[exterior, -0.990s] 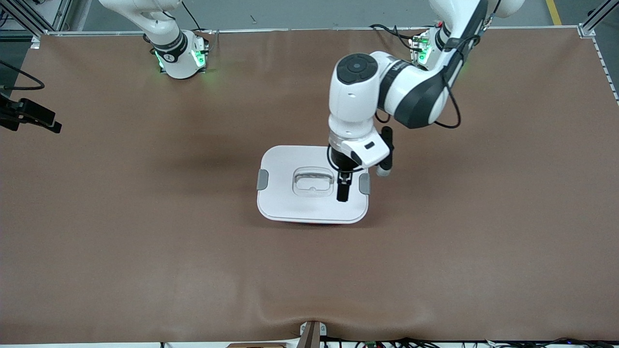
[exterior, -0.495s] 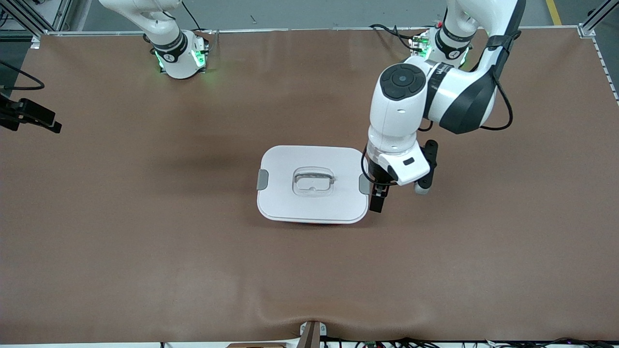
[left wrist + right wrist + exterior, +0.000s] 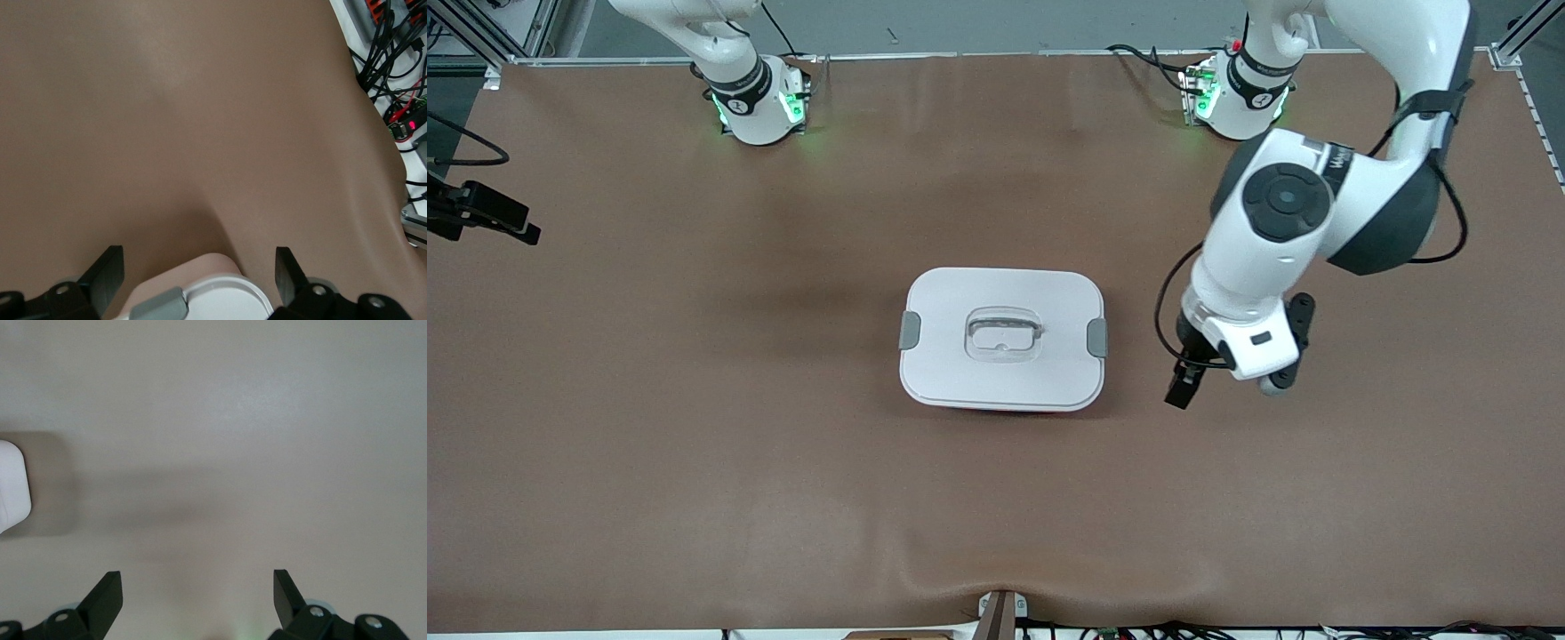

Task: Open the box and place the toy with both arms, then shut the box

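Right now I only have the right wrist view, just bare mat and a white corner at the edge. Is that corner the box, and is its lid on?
Observer: Yes. The box sits mid-table with its white lid flat on top.
Operator: Are the side clips visible?
Observer: Both grey clips show at the lid's two ends in the front view.
Operator: Where is the left gripper?
Observer: The left gripper hangs open over bare mat, beside the box toward the left arm's end of the table, holding nothing.
Operator: Can you see the toy?
Observer: No view shows it on the table; whether it is inside the box cannot be told.
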Available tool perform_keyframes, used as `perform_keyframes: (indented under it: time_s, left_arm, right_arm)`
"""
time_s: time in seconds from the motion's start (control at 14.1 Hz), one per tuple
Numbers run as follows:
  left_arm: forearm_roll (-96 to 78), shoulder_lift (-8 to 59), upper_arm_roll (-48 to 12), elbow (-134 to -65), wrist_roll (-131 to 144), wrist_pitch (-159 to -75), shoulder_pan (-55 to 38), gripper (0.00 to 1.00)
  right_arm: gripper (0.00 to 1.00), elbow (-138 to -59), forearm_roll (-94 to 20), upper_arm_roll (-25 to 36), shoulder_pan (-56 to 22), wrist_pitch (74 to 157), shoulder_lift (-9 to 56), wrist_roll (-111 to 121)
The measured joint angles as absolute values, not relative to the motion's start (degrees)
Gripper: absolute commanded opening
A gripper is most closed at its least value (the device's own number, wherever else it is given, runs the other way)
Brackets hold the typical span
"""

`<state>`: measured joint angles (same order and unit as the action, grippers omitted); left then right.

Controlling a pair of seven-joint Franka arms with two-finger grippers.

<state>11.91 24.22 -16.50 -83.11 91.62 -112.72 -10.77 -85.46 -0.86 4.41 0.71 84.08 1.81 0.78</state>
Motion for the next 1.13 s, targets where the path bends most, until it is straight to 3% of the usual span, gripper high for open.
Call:
perform_keyframes:
  time_s: [0.57,1.13]
  left_arm:
    - [11.69,22.44,-21.53,-82.98,77.87,-107.52,-2.45,1.00]
    - [11.22,14.26,-20.50,-82.27,60.52,-104.45,-0.70,1.00]
  right_arm:
    - [1.00,-85.46,-0.86,4.41,0.71,84.08,1.82,0.78]
    - [1.00,-85.46,-0.86,4.41,0.71,84.08,1.82,0.78]
